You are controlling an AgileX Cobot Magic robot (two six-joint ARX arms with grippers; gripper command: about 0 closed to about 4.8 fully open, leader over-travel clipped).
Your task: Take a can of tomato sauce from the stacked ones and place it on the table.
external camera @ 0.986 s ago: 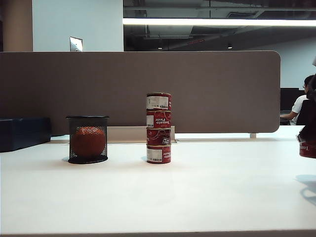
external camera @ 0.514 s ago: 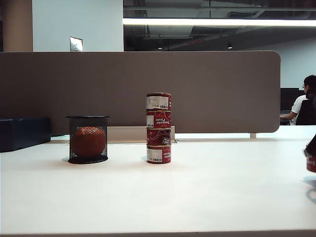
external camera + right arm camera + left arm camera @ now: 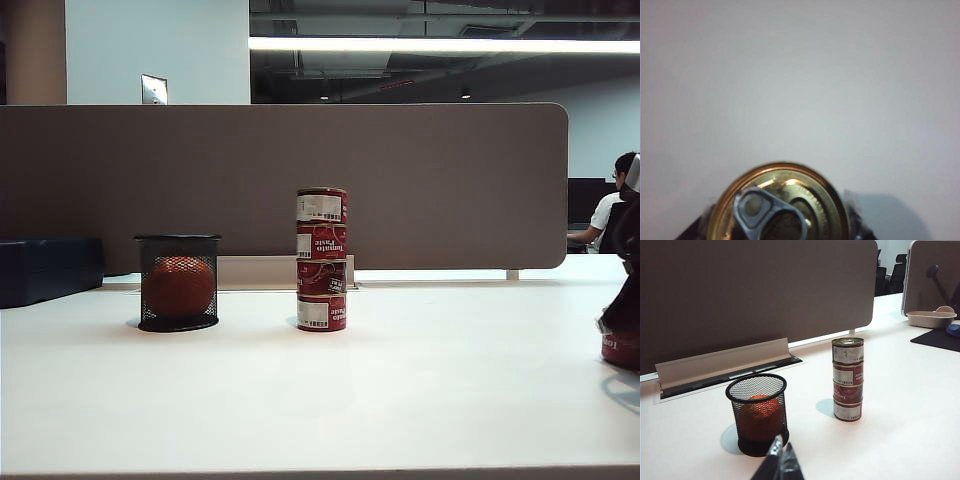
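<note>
While four dark-red tins stand as the stacked ones [image 3: 321, 259] near the middle of the table [image 3: 400, 400], a fifth, the can of tomato sauce [image 3: 621, 348], sits far to the right of that stack at the edge of the exterior view, low against the white surface. Whether its base touches the table cannot be told from that view. The right gripper [image 3: 622, 335] comes down onto it from above as a dark shape, only partly in frame. From the right wrist view, the can's gold lid and pull tab [image 3: 771, 212] fill the lower part of the picture, with dark fingers [image 3: 854, 215] pressed to both sides of the rim, so the jaws pinch the can across its width over bare white tabletop.

To the left of the stack stands a black mesh cup [image 3: 178, 282] with an orange ball [image 3: 180, 287] inside it, well apart from the tins. Behind the stack runs a grey-brown partition panel [image 3: 280, 180], and a dark box [image 3: 48, 268] lies at the far left of the table beyond the cup.

The left gripper [image 3: 780, 462] shows only as dark fingertips on the near side of the mesh cup, well apart from the stack; its fingertips lie close together with nothing between them.
</note>
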